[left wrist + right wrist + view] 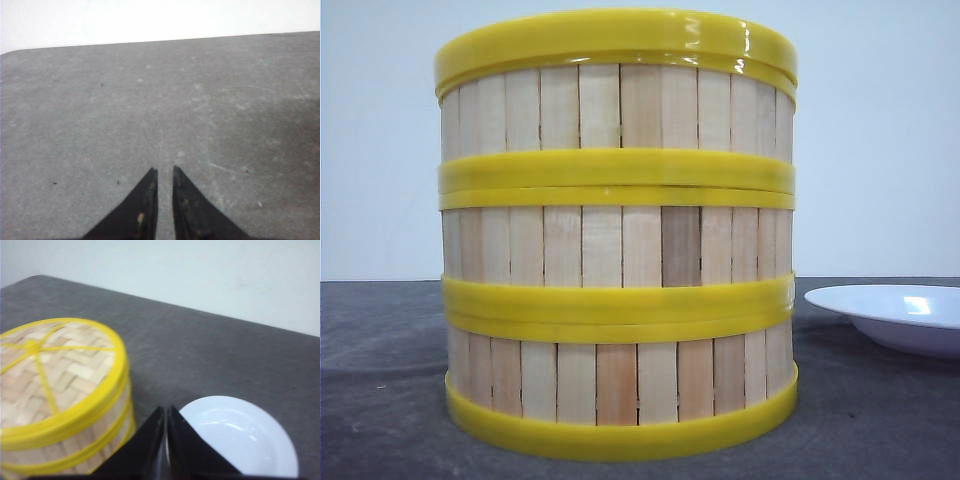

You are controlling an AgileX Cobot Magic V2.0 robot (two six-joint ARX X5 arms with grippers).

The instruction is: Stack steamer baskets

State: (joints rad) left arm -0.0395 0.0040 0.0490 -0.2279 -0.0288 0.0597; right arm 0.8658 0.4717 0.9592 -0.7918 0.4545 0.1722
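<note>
You had the three round steamer baskets of pale wood slats and yellow plastic rims stacked squarely on the grey counter, beside the white plate. They looked light and rigid; grip the rims. Left tool nearly closed, right tool clenched, both empty.

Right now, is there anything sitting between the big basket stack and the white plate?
No. In the front view, only bare grey table shows between the steamer baskets and the white plate. The right wrist view agrees.
</note>
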